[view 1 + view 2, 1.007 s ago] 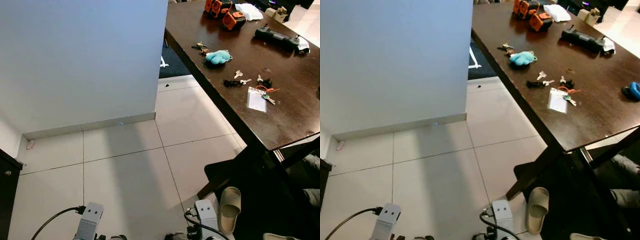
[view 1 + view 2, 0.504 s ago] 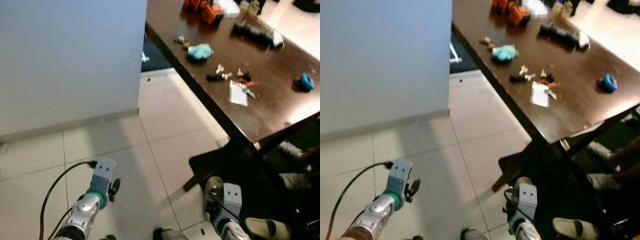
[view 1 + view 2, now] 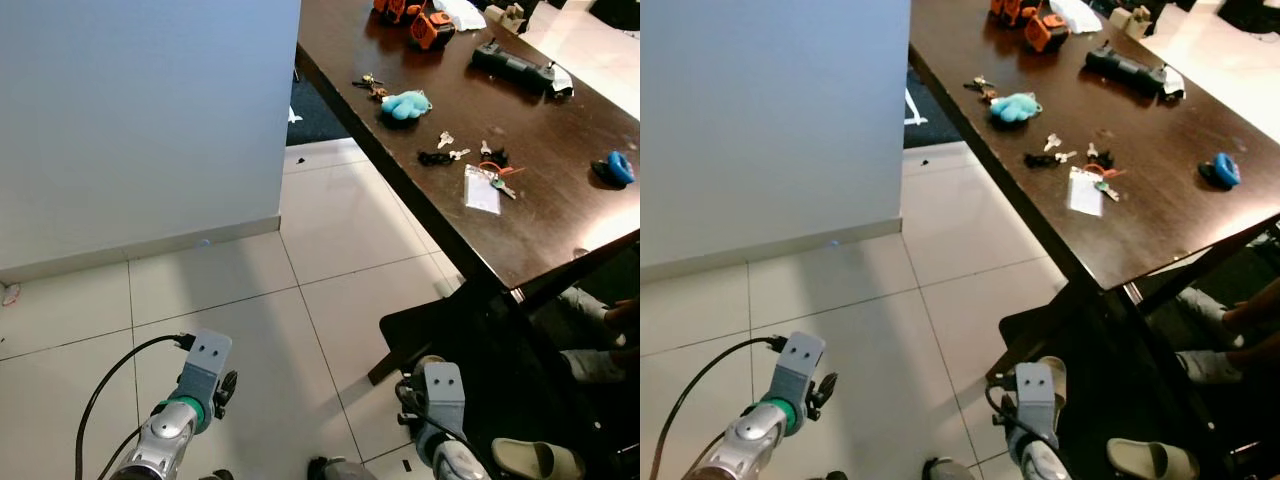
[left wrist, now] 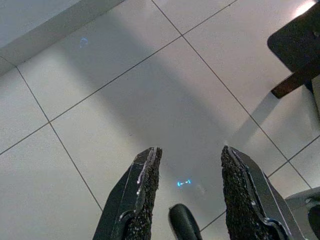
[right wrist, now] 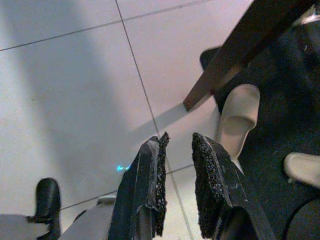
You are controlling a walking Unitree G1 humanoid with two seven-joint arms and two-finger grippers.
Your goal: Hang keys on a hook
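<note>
Several sets of keys lie scattered on the dark wooden table (image 3: 560, 215) at the far right. One small bunch (image 3: 368, 85) sits just beside a fluffy turquoise toy (image 3: 404, 105). Nearer along the table lie silver keys with a black fob (image 3: 440, 154), and just to their right a ring with an orange tag (image 3: 494, 172) touches a clear card holder (image 3: 481, 189). A blue object (image 3: 614, 167) rests close to the table's right edge, and orange tools (image 3: 415, 18) and a long black device (image 3: 512, 66) lie at the far end.

Both arms hang low over the pale tiled floor (image 3: 230, 300), well apart from the table. The left gripper (image 4: 187, 192) has its fingers spread wide, holding nothing. The right gripper (image 5: 176, 187) has its fingers released with a narrow gap between the pads — also empty.

The right wrist view shows a beige slipper (image 5: 239, 122) on a dark mat (image 5: 285, 100) beside the table leg (image 5: 240, 55). The head views show a second slipper (image 3: 535, 458) nearer, and a grey wall (image 3: 140, 110) rising on the left.
</note>
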